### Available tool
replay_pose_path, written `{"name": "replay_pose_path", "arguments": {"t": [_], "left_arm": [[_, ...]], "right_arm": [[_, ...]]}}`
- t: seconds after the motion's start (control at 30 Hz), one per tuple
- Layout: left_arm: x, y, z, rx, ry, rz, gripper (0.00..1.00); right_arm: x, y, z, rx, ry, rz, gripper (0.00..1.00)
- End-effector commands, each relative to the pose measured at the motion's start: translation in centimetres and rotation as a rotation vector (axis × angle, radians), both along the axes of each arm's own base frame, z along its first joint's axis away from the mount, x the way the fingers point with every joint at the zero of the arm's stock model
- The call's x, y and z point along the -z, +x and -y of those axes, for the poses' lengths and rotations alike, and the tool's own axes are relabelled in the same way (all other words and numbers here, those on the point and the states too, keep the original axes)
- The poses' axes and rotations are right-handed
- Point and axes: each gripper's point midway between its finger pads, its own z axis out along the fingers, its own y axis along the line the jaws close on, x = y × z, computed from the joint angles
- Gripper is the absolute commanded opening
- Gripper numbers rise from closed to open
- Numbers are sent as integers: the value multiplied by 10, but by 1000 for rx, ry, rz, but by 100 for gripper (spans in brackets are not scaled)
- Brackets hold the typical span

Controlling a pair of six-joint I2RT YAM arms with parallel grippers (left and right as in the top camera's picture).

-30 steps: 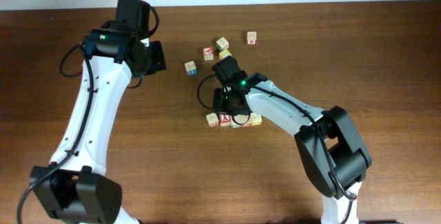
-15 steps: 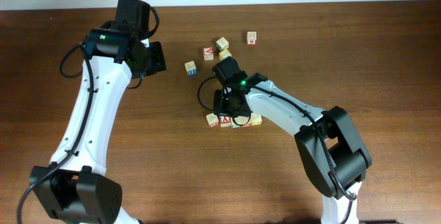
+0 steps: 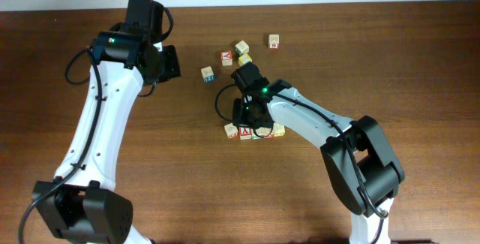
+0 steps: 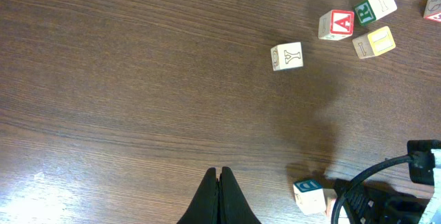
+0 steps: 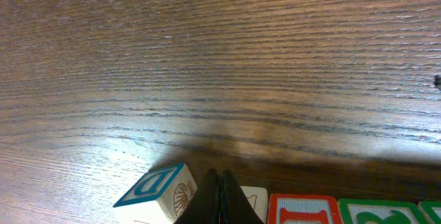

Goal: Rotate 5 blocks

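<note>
A row of blocks lies mid-table: a teal-lettered D cube (image 3: 231,130) (image 5: 158,191), a pale cube (image 5: 253,200), a red-lettered one (image 3: 244,132) (image 5: 303,210), a green one (image 5: 380,212) and a yellowish one (image 3: 278,130). My right gripper (image 3: 251,118) (image 5: 219,177) is shut and empty. Its tips point down between the D cube and the pale cube, close against both. Loose blocks lie farther back: red (image 3: 226,58) (image 4: 336,25), green-marked (image 3: 241,46) (image 4: 375,6), yellow (image 3: 245,59) (image 4: 374,42), and red (image 3: 274,41). My left gripper (image 3: 169,62) (image 4: 220,177) is shut, holds nothing and hovers over bare wood.
A pale cube with a blue mark (image 3: 207,73) (image 4: 286,56) lies apart, left of the loose group. The right arm's black cable (image 4: 372,182) loops beside the row. The table's back edge (image 3: 300,4) runs along the top.
</note>
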Motion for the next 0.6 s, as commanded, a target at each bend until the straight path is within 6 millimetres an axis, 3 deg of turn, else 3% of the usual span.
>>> {"name": "replay_pose_path", "arguments": {"t": [0.0,0.2,0.57], "left_arm": [[-12,1,-2,-18,2,34,0],[-14,4,-1,-18,0,48,0],[-14,4,-1,-18,0,48,0]], "right_arm": [[-7,14,-11,-20,32,53,10],[-39,46,-26,-97,72,193,13],[-20,28,-47,-146,62,161,9]]}}
